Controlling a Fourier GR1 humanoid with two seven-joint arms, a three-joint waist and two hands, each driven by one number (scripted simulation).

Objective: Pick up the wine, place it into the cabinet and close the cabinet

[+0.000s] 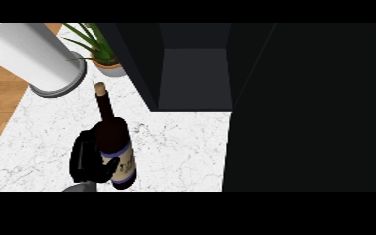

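Observation:
A dark wine bottle [114, 142] with a cream label and a cork top stands on the white marble counter [183, 144], left of centre. My left hand [86, 159] is against the bottle's left side. Its fingers curl round the lower body and the thumb crosses the label. The dark cabinet [195, 77] stands open behind and to the right of the bottle, and its grey inside floor shows. Its wide dark door [301, 109] fills the right of the view. My right hand does not show.
A large white cylinder [40, 55] stands at the back left on a grey base. A potted green plant [103, 55] sits between it and the cabinet's left side. A wooden surface [11, 92] borders the counter at far left.

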